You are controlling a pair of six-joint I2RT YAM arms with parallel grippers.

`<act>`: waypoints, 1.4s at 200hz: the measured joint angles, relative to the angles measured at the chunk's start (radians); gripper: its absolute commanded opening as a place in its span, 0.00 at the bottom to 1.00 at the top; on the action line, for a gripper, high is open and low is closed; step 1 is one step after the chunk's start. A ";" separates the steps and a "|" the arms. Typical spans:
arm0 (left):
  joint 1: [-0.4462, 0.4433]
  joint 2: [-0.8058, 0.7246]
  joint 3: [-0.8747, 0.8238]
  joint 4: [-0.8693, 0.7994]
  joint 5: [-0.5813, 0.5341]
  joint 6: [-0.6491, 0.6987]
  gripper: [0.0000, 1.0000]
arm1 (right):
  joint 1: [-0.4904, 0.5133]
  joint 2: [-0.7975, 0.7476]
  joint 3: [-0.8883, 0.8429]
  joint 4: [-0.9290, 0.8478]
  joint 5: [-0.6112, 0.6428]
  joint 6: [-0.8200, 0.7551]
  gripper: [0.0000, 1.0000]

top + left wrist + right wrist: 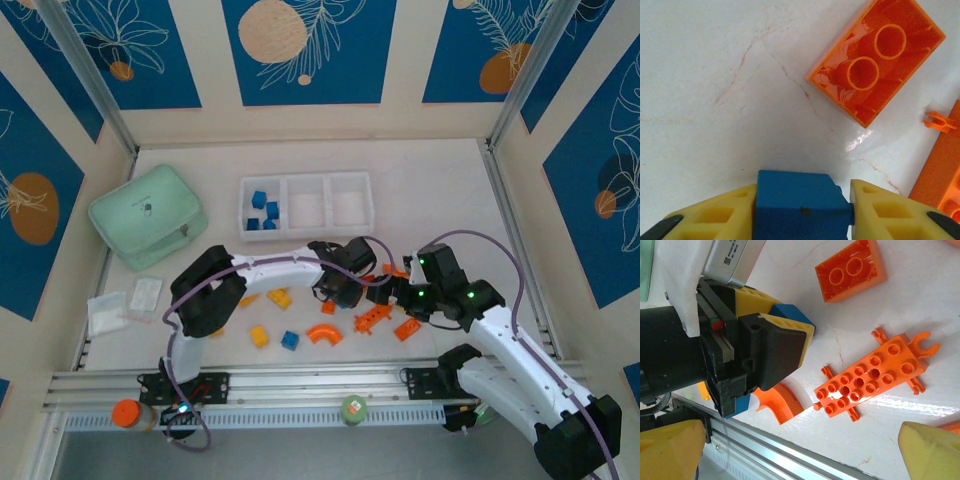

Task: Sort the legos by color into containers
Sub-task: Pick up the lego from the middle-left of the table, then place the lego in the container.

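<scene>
On tabletop (715, 75), my left gripper (802, 202): pinching blue lego (792, 210)
My right gripper (802, 445): spread wide
Sticker (732, 252): print unreadable

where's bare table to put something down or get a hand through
Bare table right of the tray, up to the rail; also the strip between tray and back wall. Crowded at the near middle, among the loose bricks.

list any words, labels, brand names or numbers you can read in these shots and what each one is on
No text here can be quoted.
Sticker with a square code and tiny print, on the body of the left gripper: too small to read.
Small dark mark on the mint-green case: too small to read.
Orange studded lego and blue lego: no lettering visible.
</scene>
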 measured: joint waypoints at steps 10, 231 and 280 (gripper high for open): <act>0.003 -0.011 -0.001 -0.002 -0.002 -0.002 0.38 | -0.001 0.000 0.000 0.000 -0.006 -0.005 0.99; 0.621 -0.183 0.058 -0.003 -0.109 0.007 0.39 | 0.100 0.489 0.204 0.497 -0.088 -0.092 0.99; 0.682 -0.010 0.177 0.001 -0.097 0.010 0.46 | 0.102 0.542 0.249 0.581 -0.077 -0.086 0.99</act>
